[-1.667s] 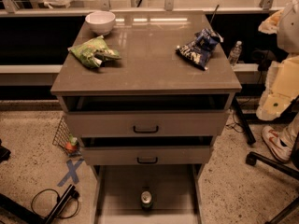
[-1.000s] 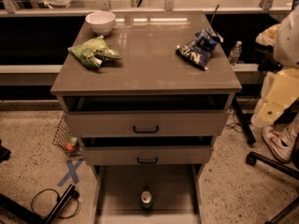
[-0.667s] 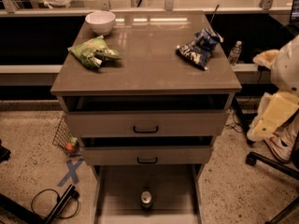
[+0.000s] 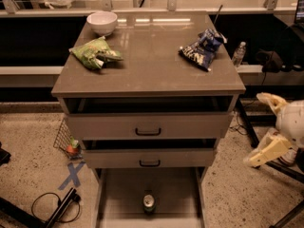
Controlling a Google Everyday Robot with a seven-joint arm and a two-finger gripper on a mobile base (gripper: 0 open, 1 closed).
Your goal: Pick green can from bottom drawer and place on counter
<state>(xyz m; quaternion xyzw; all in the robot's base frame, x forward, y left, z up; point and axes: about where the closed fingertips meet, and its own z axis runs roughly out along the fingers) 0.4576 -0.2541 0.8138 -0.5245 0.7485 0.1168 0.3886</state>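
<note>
The green can (image 4: pixel 149 203) stands upright on the pale floor of the open bottom drawer (image 4: pixel 124 194), near its front middle, silver top up. The counter (image 4: pixel 152 63) is the glossy grey-brown top of the cabinet. My gripper (image 4: pixel 264 153) is at the right edge of the camera view, beside the cabinet, at about the height of the counter. It is well to the right of the can and apart from it. It holds nothing that I can see.
On the counter lie a white bowl (image 4: pixel 102 22), a green snack bag (image 4: pixel 95 52) and a blue snack bag (image 4: pixel 203 49). The two upper drawers (image 4: pixel 148 125) stand slightly open. A wire basket (image 4: pixel 65 139), blue tape cross (image 4: pixel 72 175) and black cable (image 4: pixel 57 208) lie on the floor left.
My arm has dropped from above counter height down to about counter height at the right edge. The can, drawers and counter items have not moved.
</note>
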